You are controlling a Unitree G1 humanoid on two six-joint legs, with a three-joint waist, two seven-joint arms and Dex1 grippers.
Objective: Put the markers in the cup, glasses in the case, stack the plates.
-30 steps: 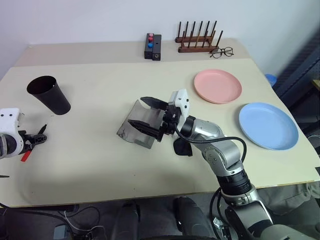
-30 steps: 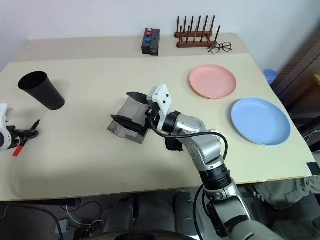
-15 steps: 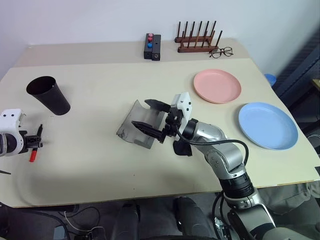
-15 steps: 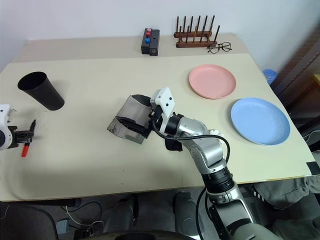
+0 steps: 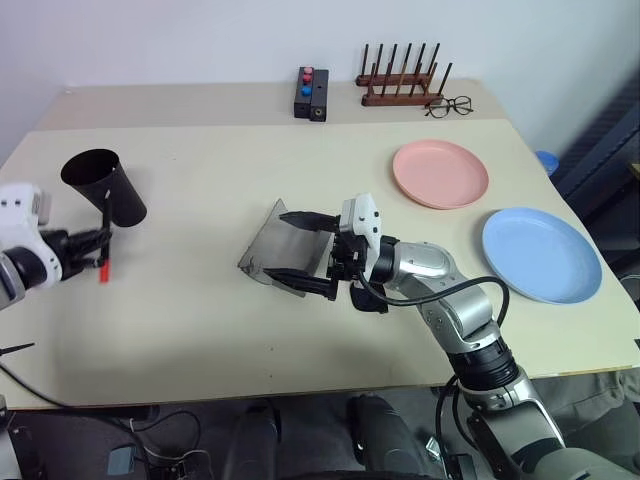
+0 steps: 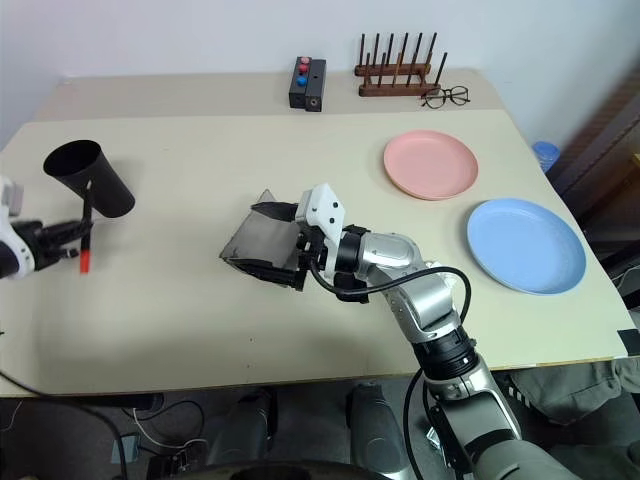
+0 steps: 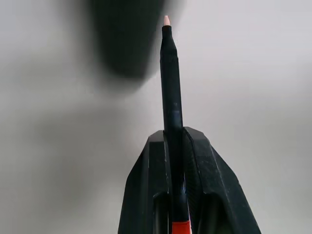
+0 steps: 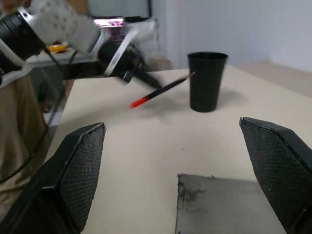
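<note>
Across the head views, the left gripper (image 5: 95, 242) is clenching the black red-ended marker (image 5: 103, 243) beside the empty tall black plastic cup (image 5: 103, 187); pink plate (image 5: 441, 173) and blue plate (image 5: 541, 253) are lying unstacked. Through the right wrist view, the right gripper (image 8: 176, 179) is gaping over the grey felt case (image 8: 229, 204), nothing packed.

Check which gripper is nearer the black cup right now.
Left. The left gripper holds a marker just in front of the cup; the right gripper hangs open over the grey case at mid-table.
</note>
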